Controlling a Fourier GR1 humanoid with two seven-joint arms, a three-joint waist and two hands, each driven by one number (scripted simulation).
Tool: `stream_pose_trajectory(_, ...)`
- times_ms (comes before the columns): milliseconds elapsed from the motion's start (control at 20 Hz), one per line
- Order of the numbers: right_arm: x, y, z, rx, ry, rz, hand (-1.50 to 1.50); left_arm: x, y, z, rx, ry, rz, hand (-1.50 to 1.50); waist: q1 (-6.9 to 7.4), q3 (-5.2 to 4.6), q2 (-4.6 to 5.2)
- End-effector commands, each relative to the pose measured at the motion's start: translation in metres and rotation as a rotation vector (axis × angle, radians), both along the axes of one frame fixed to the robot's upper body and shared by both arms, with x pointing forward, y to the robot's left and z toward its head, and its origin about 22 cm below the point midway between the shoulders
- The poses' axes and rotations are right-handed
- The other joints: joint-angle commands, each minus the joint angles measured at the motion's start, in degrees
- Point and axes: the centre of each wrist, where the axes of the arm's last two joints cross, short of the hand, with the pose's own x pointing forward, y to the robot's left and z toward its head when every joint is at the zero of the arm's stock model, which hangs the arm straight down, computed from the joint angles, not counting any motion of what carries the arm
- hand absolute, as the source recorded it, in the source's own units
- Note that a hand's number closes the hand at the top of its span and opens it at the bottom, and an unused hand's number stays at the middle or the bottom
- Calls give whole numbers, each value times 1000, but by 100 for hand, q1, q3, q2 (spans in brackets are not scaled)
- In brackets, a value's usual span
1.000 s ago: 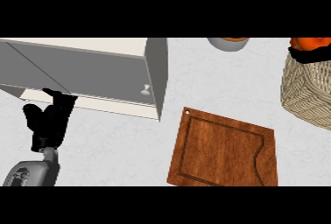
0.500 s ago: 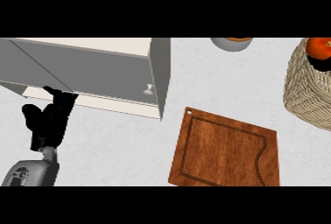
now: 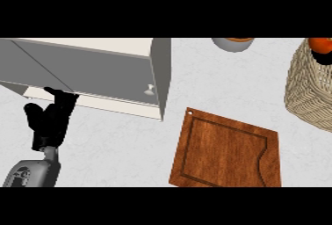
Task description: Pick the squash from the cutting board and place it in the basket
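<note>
Your left robot hand [image 3: 50,121]: released, fingers straight up, holding nothing, tips overlapping the lower edge of the cabinet [image 3: 84,70]. Cutting board [image 3: 227,154] lies well to its right.

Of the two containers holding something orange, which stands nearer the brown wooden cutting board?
The woven wicker basket at the right edge: its wall nearly reaches a corner of the cutting board, while the grey bowl sits farther off at the top edge.

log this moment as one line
left hand open, resting beside cabinet | squash at basket top | cutting board bare
</note>
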Motion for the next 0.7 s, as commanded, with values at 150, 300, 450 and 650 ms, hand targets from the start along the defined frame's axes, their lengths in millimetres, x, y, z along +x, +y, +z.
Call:
stream_pose_trajectory(150,9,3,-2,-58,210,-81,150,8,15,14,26,-102,6,0,23,31,-10)
stream_pose_trajectory(300,13,9,-9,-41,264,-69,150,20,10,24,34,-94,9,0,12,35,3)
stream_pose_trajectory(450,6,-1,-24,-24,289,-51,150,14,6,16,10,-84,0,0,-5,39,-6)
stream_pose_trajectory(650,4,-13,-11,-35,245,-78,150,7,10,18,16,-75,9,0,39,41,2)
